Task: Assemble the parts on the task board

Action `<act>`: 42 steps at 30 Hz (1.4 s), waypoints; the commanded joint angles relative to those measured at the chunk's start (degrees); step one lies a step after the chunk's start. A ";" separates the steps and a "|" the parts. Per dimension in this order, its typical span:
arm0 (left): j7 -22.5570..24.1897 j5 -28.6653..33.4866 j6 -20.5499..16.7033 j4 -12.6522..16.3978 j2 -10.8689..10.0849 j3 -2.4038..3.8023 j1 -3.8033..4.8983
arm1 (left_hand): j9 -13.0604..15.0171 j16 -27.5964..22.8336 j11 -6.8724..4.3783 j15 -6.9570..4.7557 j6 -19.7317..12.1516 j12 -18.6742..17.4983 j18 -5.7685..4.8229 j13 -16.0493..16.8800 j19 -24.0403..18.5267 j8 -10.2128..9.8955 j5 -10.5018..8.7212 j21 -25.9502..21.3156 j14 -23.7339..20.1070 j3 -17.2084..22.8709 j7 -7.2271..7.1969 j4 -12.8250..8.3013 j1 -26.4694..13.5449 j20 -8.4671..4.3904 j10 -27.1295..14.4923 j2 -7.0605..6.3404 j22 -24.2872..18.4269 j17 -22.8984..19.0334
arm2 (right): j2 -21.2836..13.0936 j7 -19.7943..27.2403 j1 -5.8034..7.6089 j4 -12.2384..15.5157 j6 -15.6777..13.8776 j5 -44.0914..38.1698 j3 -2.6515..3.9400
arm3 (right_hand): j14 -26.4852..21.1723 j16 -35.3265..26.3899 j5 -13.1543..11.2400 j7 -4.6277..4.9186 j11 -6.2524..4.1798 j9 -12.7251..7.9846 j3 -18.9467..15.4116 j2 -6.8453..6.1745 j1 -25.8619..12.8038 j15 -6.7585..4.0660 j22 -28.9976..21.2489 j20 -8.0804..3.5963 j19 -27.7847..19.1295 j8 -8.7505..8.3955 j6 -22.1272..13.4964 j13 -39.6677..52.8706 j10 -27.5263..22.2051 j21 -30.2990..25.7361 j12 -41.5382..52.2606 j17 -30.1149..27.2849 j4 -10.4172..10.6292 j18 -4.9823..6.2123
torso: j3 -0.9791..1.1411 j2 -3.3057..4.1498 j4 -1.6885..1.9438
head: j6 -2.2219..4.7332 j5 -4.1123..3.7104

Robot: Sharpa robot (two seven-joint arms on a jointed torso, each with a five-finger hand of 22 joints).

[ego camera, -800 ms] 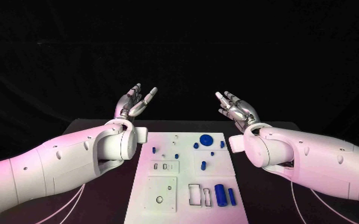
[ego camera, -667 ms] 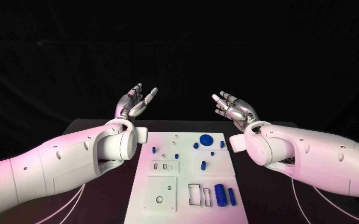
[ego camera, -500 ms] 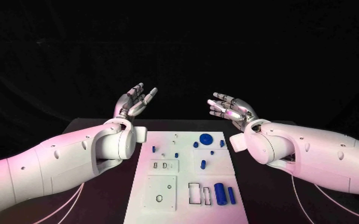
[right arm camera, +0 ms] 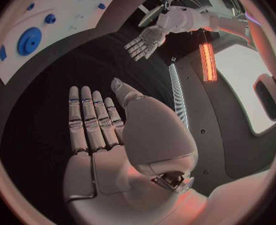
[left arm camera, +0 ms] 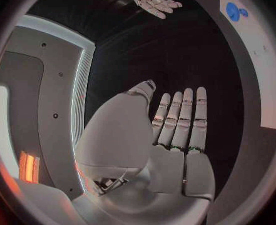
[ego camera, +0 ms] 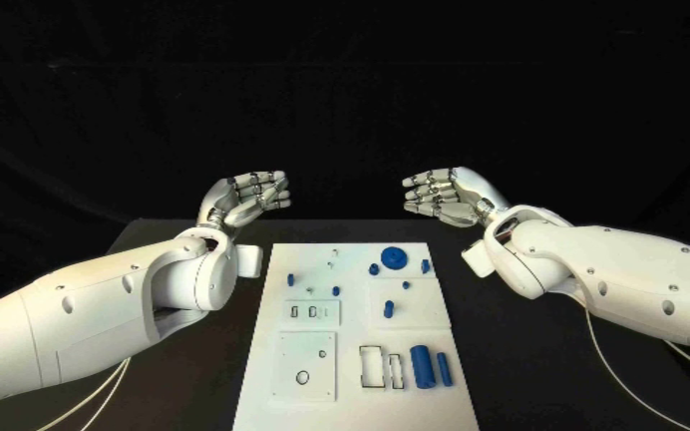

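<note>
Black table (ego camera: 546, 371) under a dark backdrop carries the white task board (ego camera: 360, 391) at its middle. Both hands hover beyond the board's far edge, empty, fingers partly curled and side by side: the left hand (ego camera: 244, 199) at 11 o'clock from it, the right hand (ego camera: 449, 195) at 1 o'clock. Blue parts (ego camera: 423, 366) lie on the board, a round one (ego camera: 393, 255) nearest the right hand.

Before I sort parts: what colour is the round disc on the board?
Blue disc, clearest in head view.
</note>
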 commanded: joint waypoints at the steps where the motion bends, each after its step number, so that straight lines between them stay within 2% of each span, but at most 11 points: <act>1: -1.65 -1.29 3.19 1.94 -0.72 0.06 0.26 | 1.03 1.09 -1.02 -1.57 6.51 -1.47 1.21 0.24 4.92 1.84 -0.36 2.78 6.86 9.10 1.84 -0.16 -0.42 -0.91 8.98 -3.68 0.46 1.79 | -0.15 -5.22 0.51 0.28 2.95 -13.26 0.05 | 6.33 1.55 1.38 2.79 -0.93 0.05 3.02 -3.38 -1.49 -1.39 0.58 -0.93 4.91 0.22 5.12 0.44 5.15 2.38 -0.78 1.43 -1.18 1.20 | 0.04 1.20 0.26 | -0.12 -0.16; 6: -2.83 -2.52 5.02 4.66 -2.27 0.08 0.71 | 1.03 0.86 -0.96 -1.54 6.22 -1.98 1.18 0.17 5.12 1.67 -0.68 2.89 6.94 9.03 1.83 -0.31 -1.37 -0.96 8.95 -4.67 0.40 1.90 | -0.14 -9.54 1.51 0.71 5.32 -22.80 0.09 | 10.96 4.13 1.91 1.69 -2.31 0.29 4.38 -4.91 -2.36 -3.19 1.75 -2.67 8.35 1.25 7.79 1.00 8.83 5.02 -0.45 4.02 -1.13 1.23 | -0.13 2.51 0.60 | -0.18 -0.34; 10: -3.39 -3.48 6.37 6.54 -3.36 0.11 1.07 | 1.02 0.79 -0.86 -1.55 5.79 -2.43 1.22 0.16 5.85 1.43 -0.83 3.29 7.30 8.61 1.91 -0.34 -2.48 -1.10 8.68 -5.35 0.45 2.12 | 0.21 -14.45 1.96 1.27 8.59 -32.05 0.20 | 14.77 7.16 2.41 0.87 -3.38 0.58 5.70 -7.02 -3.85 -4.67 3.39 -4.17 10.99 1.67 9.26 1.59 11.96 8.03 -0.56 7.60 -0.35 1.13 | -0.21 3.43 0.97 | -0.27 -0.67; 12: -3.55 -3.72 6.88 7.50 -3.94 0.15 1.18 | 1.02 0.77 -0.85 -1.55 5.75 -2.46 1.21 0.15 5.89 1.40 -0.84 3.30 7.29 8.57 1.92 -0.36 -2.54 -1.10 8.64 -5.40 0.44 2.13 | 0.59 -16.38 2.08 1.43 9.74 -36.18 0.24 | 17.10 11.53 2.62 0.17 -4.30 1.04 6.34 -7.94 -4.09 -5.85 5.03 -5.34 13.09 2.53 10.49 2.41 13.99 10.79 0.44 11.30 0.21 1.11 | -0.27 3.98 1.17 | -0.25 -0.65; 14: -3.67 -3.87 7.20 8.53 -4.55 0.22 1.24 | 1.01 0.73 -0.83 -1.53 5.70 -2.49 1.21 0.15 5.92 1.38 -0.85 3.32 7.26 8.53 1.93 -0.37 -2.61 -1.11 8.60 -5.44 0.44 2.13 | 1.08 -17.82 2.16 1.54 10.46 -39.58 0.26 | 18.93 16.97 4.40 -0.33 -4.88 1.29 7.20 -8.66 -4.09 -6.83 7.21 -6.44 14.89 2.89 10.81 2.91 14.59 14.23 0.68 15.44 0.73 1.09 | -0.31 4.52 1.30 | -0.08 -0.71; 17: -3.83 -4.02 7.65 10.32 -5.45 0.45 1.31 | 1.01 0.58 -0.78 -1.47 5.58 -2.56 1.19 0.15 6.01 1.31 -0.88 3.36 7.09 8.45 2.01 -0.41 -2.78 -1.13 8.47 -5.49 0.43 2.13 | 1.98 -19.81 2.22 1.57 11.06 -44.45 0.28 | 19.68 26.21 5.34 -0.95 -5.62 1.73 8.97 -9.97 -4.41 -7.73 12.00 -7.71 15.73 3.26 10.47 3.72 14.78 20.87 0.58 22.05 1.89 0.90 | -0.44 5.55 1.73 | 0.08 -1.00; 25: -3.88 -4.11 8.09 12.83 -6.51 0.94 1.37 | 1.00 0.52 -0.75 -1.45 5.53 -2.58 1.19 0.15 6.04 1.28 -0.88 3.37 7.02 8.42 2.05 -0.43 -2.84 -1.13 8.42 -5.51 0.42 2.13 | 4.06 -22.99 2.15 0.94 11.95 -51.21 0.29 | 25.34 36.03 5.46 -1.61 -6.04 2.51 10.14 -11.27 -5.54 -8.64 18.13 -8.61 18.63 3.90 9.92 4.64 13.79 28.95 0.25 27.12 3.85 1.02 | -0.81 7.29 2.20 | 0.38 -1.63; 28: -3.91 -4.10 8.16 13.31 -6.67 1.04 1.37 | 1.00 0.48 -0.72 -1.43 5.50 -2.59 1.18 0.15 6.06 1.26 -0.89 3.38 6.97 8.39 2.07 -0.44 -2.89 -1.13 8.38 -5.52 0.42 2.13 | 4.71 -23.89 2.06 0.61 12.34 -53.02 0.28 | 28.74 43.50 5.55 -1.82 -6.21 2.91 10.69 -11.64 -5.48 -8.90 30.48 -8.92 24.05 4.22 9.57 5.08 13.38 38.33 0.31 34.26 4.33 -0.64 | -0.94 7.81 2.32 | 0.39 -1.80; 31: -3.93 -4.08 8.21 13.54 -6.75 1.08 1.38 | 1.00 0.48 -0.72 -1.43 5.50 -2.59 1.18 0.15 6.06 1.26 -0.89 3.38 6.97 8.39 2.07 -0.44 -2.89 -1.13 8.38 -5.52 0.42 2.13 | 5.10 -24.31 1.98 0.35 12.55 -53.90 0.28 | 30.27 47.74 5.58 -1.82 -6.19 3.14 10.96 -11.79 -5.41 -8.91 36.16 -8.97 26.33 4.42 9.43 5.27 12.89 42.51 0.32 38.80 4.54 -1.42 | -0.98 8.06 2.38 | 0.34 -1.85; 36: -3.98 -4.07 8.33 13.80 -6.83 1.12 1.38 | 1.00 0.42 -0.70 -1.40 5.47 -2.59 1.17 0.15 6.09 1.25 -0.89 3.39 6.90 8.37 2.10 -0.43 -2.98 -1.13 8.35 -5.50 0.41 2.13 | 5.79 -24.95 1.74 -0.22 13.18 -55.54 0.27 | 31.60 52.52 5.60 -1.89 -6.17 3.51 11.41 -11.93 -5.17 -8.90 42.43 -8.97 28.61 4.77 9.33 5.53 12.19 47.03 0.52 44.00 4.69 -2.27 | -1.13 8.62 2.61 | 0.20 -2.05; 42: -4.10 -4.06 8.70 14.03 -6.98 1.14 1.38 | 0.99 0.27 -0.64 -1.35 5.32 -2.63 1.16 0.15 6.14 1.17 -0.88 3.41 6.73 8.35 2.16 -0.63 -2.95 -1.14 8.19 -5.56 0.39 2.14 | 6.14 -25.44 1.46 -0.56 14.68 -56.69 0.25 | 31.76 54.33 5.58 -2.38 -6.50 3.76 11.74 -11.94 -5.09 -9.11 46.44 -9.08 29.99 4.92 9.07 5.74 11.58 49.85 0.70 45.63 4.85 -2.79 | -1.16 9.03 2.86 | 0.36 -2.33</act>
